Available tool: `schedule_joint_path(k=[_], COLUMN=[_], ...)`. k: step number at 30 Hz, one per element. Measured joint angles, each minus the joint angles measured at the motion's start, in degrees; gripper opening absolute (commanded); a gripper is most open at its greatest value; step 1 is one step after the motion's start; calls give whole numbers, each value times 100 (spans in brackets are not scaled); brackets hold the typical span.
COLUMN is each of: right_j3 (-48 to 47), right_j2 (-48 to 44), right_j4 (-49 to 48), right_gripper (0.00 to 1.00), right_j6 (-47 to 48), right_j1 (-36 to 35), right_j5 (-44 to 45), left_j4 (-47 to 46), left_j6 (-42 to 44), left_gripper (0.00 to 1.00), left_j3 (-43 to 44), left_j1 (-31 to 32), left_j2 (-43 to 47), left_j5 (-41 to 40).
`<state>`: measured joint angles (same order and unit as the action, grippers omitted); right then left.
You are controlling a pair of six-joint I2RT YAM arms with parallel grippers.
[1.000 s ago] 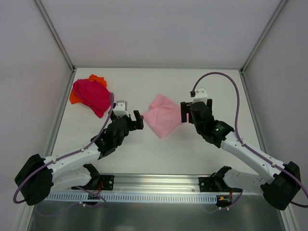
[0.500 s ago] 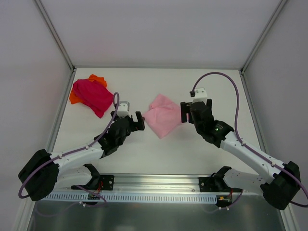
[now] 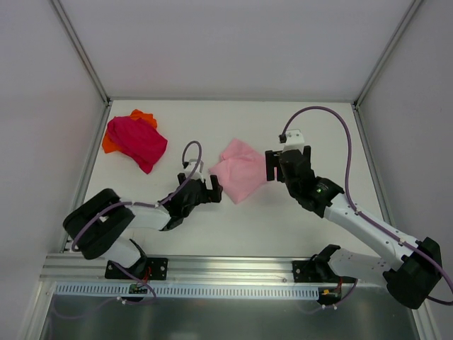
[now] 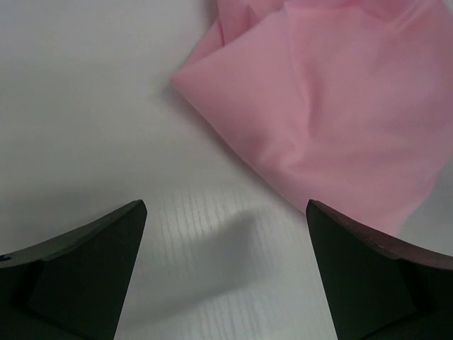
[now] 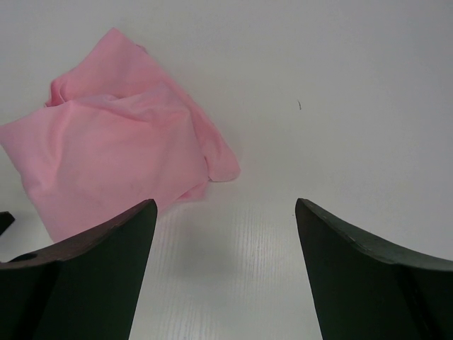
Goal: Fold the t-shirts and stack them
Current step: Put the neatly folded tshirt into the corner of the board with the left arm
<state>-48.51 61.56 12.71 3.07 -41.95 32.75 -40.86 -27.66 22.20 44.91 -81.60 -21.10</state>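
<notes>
A crumpled light pink t-shirt [image 3: 241,170] lies on the white table near the middle. My left gripper [image 3: 207,188] is open at the shirt's near-left edge, low over the table. In the left wrist view the light pink t-shirt [image 4: 333,106] fills the upper right, and only bare table lies between the left gripper's [image 4: 225,205] fingers. My right gripper [image 3: 271,166] is open at the shirt's right edge. The right wrist view shows the light pink t-shirt [image 5: 120,156] ahead to the left of the empty right gripper [image 5: 225,202]. A magenta t-shirt [image 3: 136,140] lies bunched on an orange t-shirt [image 3: 144,115] at the far left.
White walls enclose the table on the left, back and right. A metal rail [image 3: 233,273] with the arm bases runs along the near edge. A purple cable [image 3: 333,117] loops above the right arm.
My left arm has folded lower and its gripper has moved right and nearer, up to the light pink t-shirt's edge. The right arm and all the shirts have stayed put.
</notes>
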Motion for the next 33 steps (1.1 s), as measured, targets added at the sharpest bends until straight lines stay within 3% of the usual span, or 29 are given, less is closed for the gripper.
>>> schedule_joint_path(k=[3,15,33], right_j3=[0,-7,-11], right_j2=[0,133,138], right_j4=[0,9,83], right_gripper=[84,84,82], right_j6=[-2,-2,-2], right_j1=[-2,-2,-2], right_j5=[-28,-81,-90], left_j4=[-621,-3086,-3722], left_j6=[-153,-693,-911], left_gripper=[99,99,98], left_j3=[-57,-439,216], left_j1=[0,0,-2], left_j2=[-774,-1803,-2743], left_j5=[260,1217,1639])
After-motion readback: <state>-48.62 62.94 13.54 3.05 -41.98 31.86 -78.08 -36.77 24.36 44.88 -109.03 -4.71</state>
